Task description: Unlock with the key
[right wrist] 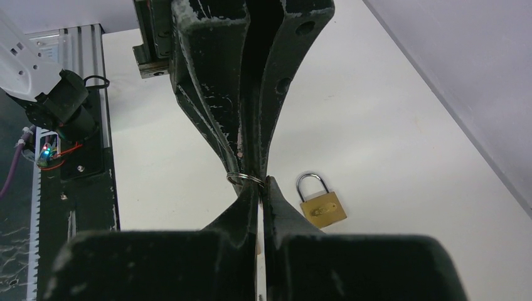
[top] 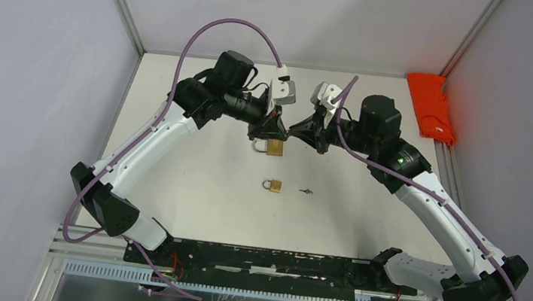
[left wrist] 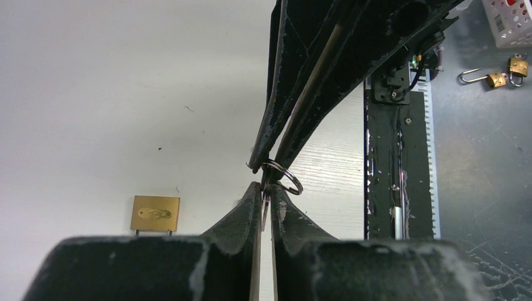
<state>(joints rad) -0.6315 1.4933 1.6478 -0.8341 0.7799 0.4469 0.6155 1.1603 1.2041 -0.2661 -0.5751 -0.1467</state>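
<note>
The white table is taken in first, with both arms reached out over its far half so that the two claws meet tip to tip above it.

The left claw is seen narrowed to a slit, a thin metal blade nipped between its fingers. The right claw is pressed fully together against the same small item from the opposite side. Whether the head or the ring is caught there cannot be told.

Two brass padlocks are on show. One padlock is found just below the left claw, on the side toward the arm bases. The second padlock is set further that way, well apart from both claws, with a spare key near it.

And there it is: the key is held in the air between the two claws, with its split ring poking out sideways at the junction.

The key is judged light, stiff, thin and smooth, so it could easily be twisted or slipped out of a pinch. It is best taken by the flat head, with the blade left bare and the ring left loose. The padlock is judged dense and rigid. It should be gripped across the broad faces of its body, with the keyhole end kept clear.
</note>
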